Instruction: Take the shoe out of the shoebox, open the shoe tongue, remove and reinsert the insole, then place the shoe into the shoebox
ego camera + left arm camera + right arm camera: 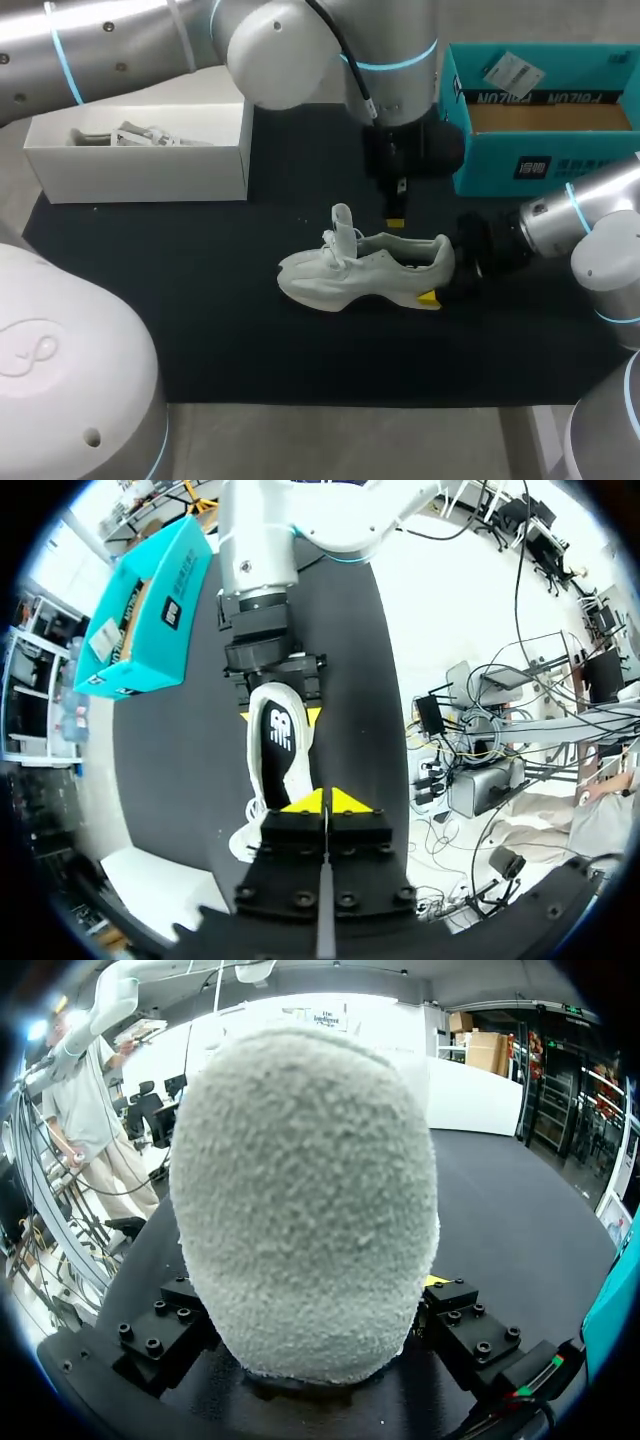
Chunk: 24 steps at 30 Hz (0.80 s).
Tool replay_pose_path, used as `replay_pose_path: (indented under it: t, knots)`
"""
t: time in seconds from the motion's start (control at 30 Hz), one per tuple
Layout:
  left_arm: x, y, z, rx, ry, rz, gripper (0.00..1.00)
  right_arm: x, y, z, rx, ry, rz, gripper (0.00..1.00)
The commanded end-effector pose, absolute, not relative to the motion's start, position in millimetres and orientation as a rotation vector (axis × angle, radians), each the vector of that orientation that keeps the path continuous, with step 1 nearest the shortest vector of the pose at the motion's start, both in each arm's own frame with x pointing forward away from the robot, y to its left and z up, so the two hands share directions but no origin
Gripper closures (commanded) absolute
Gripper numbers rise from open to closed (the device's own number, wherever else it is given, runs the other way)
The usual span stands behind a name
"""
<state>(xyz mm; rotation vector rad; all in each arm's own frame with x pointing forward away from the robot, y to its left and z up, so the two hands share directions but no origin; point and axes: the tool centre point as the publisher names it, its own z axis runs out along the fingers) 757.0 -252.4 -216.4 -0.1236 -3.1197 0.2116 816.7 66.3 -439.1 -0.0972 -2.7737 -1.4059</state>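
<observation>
Where the black mat [200, 300] covers the desk [330, 440], the head view shows the pale shoe [365, 268] lying about in the middle, toe to the left and heel to the right. Its tongue stands up above the forefoot. The left claw [396, 215] hangs just above the far side of the shoe's opening, tips down; its state is hard to judge from this angle. The right claw [437, 270] comes in from the right and grips the heel, with one yellow tip showing on the near side. The teal shoebox [540, 165] stands open at the far right, well apart from the shoe. A white box [140, 170] stands at the far left with something pale in it that I cannot make out.

From the left wrist, the left claw [322, 802] has its two yellow tips pressed together with nothing between them. Under and just ahead of it lies the shoe [262, 825], its opening showing the dark insole [282, 750]. At the heel end, the right claw [278, 715] has a yellow tip on each side of the shoe. The teal shoebox [150, 600] stands beyond, beside the right arm.

From the right wrist, the fuzzy grey heel of the shoe [305, 1190] fills nearly everything. It stands between the fingers [465, 1330] of the right claw [315, 1325], which is clamped against it from both sides.
</observation>
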Motion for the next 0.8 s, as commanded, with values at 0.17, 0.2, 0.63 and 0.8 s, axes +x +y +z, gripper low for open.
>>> replay_pose_path:
  t: [0.17, 0.2, 0.63, 0.8]
  knots:
    - [761, -247, -220, -0.130, -3.105, 0.257, 1.00, 817, 66, -447, -0.099, -2.776, -1.404, 1.00]
    - [761, -247, -220, -0.130, -3.105, 0.257, 1.00, 817, 66, -447, -0.099, -2.776, -1.404, 1.00]
    - [776, -255, -245, -0.143, -3.093, 0.319, 1.00, 817, 66, -447, -0.099, -2.776, -1.404, 1.00]
    - [786, -261, -264, -0.116, -3.063, 0.310, 1.00, 817, 66, -447, -0.099, -2.776, -1.404, 1.00]
